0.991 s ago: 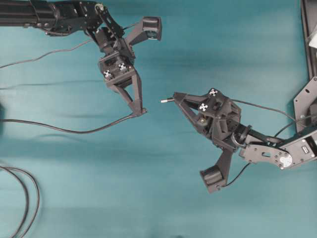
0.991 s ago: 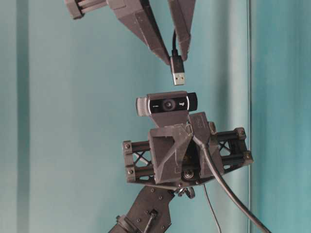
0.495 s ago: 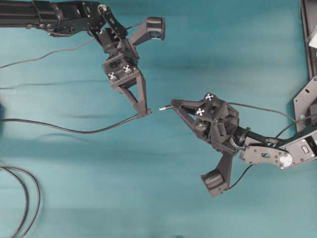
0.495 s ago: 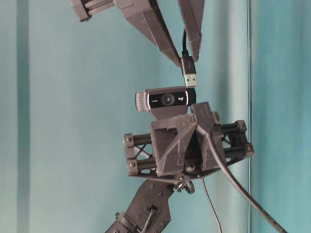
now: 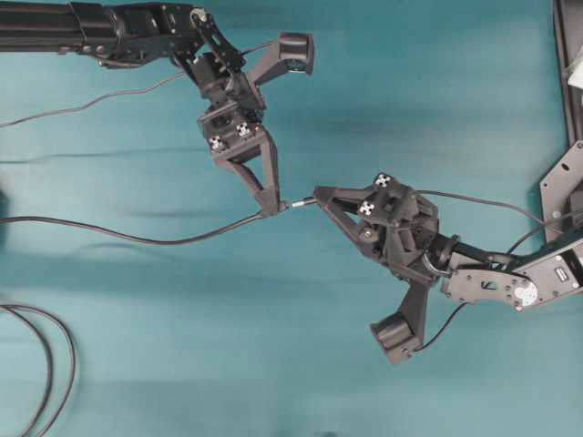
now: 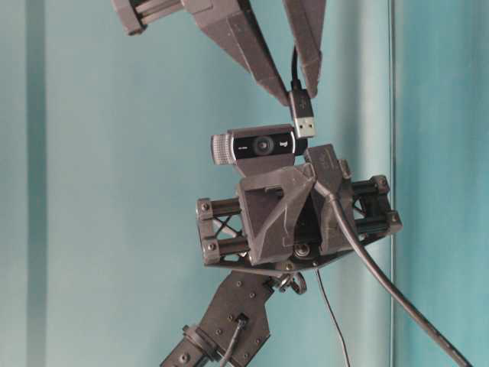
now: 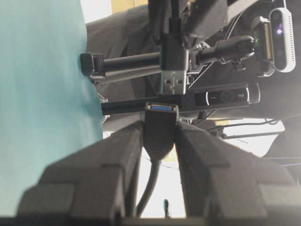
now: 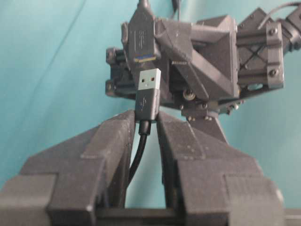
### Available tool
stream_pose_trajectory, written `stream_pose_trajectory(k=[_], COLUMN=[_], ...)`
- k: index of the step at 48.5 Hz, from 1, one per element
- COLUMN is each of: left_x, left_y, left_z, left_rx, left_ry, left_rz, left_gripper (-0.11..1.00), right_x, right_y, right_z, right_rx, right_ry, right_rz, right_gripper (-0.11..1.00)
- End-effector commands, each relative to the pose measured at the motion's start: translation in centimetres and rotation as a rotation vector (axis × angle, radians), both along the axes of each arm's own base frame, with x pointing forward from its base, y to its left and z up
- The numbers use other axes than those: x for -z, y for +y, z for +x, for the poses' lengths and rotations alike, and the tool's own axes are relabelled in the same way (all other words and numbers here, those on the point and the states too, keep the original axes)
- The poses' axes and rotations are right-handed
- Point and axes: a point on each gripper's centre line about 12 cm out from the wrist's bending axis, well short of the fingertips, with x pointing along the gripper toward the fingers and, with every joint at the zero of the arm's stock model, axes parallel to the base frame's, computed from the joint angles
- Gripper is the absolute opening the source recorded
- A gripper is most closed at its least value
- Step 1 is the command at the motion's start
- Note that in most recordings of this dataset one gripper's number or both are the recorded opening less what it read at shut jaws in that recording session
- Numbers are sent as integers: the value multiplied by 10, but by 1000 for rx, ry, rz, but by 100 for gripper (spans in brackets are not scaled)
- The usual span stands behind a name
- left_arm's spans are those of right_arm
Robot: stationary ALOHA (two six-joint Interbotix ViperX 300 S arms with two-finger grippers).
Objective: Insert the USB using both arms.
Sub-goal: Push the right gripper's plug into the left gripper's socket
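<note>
The USB (image 8: 148, 92), a black plug with a silver tip on a thin black cable, is pinched in my right gripper (image 8: 145, 115), which is shut on it. My left gripper (image 7: 160, 125) is shut on the black socket end (image 7: 161, 127), whose blue mouth faces the plug. In the overhead view the USB's silver tip (image 5: 299, 204) lies just short of the socket (image 5: 273, 209) between the left gripper (image 5: 271, 208) and the right gripper (image 5: 319, 194). In the left wrist view the USB (image 7: 172, 80) sits a little right of the socket's mouth. A small gap separates them.
The socket's cable (image 5: 137, 238) trails left across the teal cloth. Thicker looped cords (image 5: 36, 364) lie at the bottom left. A black frame (image 5: 565, 182) stands along the right edge. In the table-level view the USB (image 6: 304, 122) hangs beside the left wrist camera (image 6: 260, 145).
My left gripper has moved right with the socket toward the right gripper. The gap between the USB's tip and the socket has shrunk to almost nothing.
</note>
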Motion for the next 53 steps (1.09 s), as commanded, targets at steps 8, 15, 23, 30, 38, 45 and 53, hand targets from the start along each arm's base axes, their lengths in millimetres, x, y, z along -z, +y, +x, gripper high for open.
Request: stream_pose_trajectory(k=[8, 15, 23, 30, 38, 45, 53], left_x=[-9, -10, -12, -12, -13, -15, -15], left_y=[1, 3, 4, 4, 4, 4, 5], left_z=[5, 7, 9, 8, 9, 9, 11], left_rx=[-9, -17, -21, -21, -21, -21, -28], left_ry=[-31, -38, -45, -45, -46, -50, -52], left_rz=[24, 34, 37, 37, 38, 41, 47], left_gripper=[24, 24, 24, 24, 24, 24, 24], right_x=[-10, -7, -4, -3, -2, -2, -2], right_y=[-4, -5, -5, -5, -6, -6, -6], right_z=[2, 2, 3, 2, 2, 2, 2], right_rx=[4, -1, -5, -4, -2, -2, -3], right_ry=[-27, -17, -8, -6, -3, -3, -3], right_rz=[19, 24, 30, 30, 31, 31, 30], right_gripper=[20, 20, 20, 20, 20, 20, 20])
